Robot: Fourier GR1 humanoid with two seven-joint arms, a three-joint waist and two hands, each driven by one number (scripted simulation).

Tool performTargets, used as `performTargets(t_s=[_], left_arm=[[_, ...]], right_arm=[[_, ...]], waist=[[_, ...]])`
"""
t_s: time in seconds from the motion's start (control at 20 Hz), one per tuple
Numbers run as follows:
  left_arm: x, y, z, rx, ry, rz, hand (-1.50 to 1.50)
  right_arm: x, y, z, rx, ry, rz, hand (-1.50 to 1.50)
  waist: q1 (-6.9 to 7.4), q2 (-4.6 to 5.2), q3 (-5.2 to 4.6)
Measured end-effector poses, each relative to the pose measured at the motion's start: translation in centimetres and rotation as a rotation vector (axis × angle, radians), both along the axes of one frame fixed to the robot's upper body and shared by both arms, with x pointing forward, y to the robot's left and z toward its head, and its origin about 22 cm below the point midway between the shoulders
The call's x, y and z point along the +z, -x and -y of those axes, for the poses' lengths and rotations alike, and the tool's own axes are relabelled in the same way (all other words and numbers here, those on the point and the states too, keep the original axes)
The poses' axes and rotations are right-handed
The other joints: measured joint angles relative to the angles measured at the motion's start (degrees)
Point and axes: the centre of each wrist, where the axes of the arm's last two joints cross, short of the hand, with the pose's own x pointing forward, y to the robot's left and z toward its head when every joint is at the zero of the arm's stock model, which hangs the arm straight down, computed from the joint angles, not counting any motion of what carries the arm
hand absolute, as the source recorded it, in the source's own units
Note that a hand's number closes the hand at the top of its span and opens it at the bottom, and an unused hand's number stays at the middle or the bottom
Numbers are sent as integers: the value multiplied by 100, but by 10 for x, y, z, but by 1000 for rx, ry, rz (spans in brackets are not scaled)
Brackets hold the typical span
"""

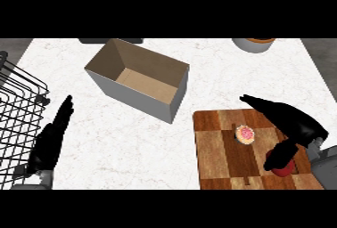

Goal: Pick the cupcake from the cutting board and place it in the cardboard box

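Wooden cutting board (216,151) bears pink-frosted cupcake (245,134); right robot hand (299,127) spread open.

Lighting is bright and even across the white counter (118,147), which reads pale with faint veining. The cardboard box (141,82) shows its floor lighter than its inner walls, and one outer face darker than the other. A dark shadow sits tight beside the cupcake (245,134) on the cutting board (217,160); the left hand (49,142) and right hand (293,122) read flat black.
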Motion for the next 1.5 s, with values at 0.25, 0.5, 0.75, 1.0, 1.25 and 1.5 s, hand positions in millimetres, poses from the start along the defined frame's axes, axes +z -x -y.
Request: performTargets(t_s=[0.25,0.5,0.75,1.0,1.25,1.5], left_arm=[[2,4,2,-2,3,2,0],[2,1,3,-6,-1,7,0],[6,4,9,-5,3,8,0],[0,1,-3,-6,6,-1,0],[8,-1,-4,-7,4,3,0],[2,1,-8,-4,-1,-3,0]], right_arm=[[-4,5,0,-24,45,-20,-150],[-13,0,1,-29,70,-36,-150],[-27,-1,4,-36,63,-34,-150],[-32,5,1,-38,67,-32,-150],[-40,3,-10,-44,54,-29,-150],[-56,2,0,-45,49,-29,-150]], waist=[[3,0,0],[11,3,0],[15,4,1],[4,4,0],[10,3,1],[10,5,1]])
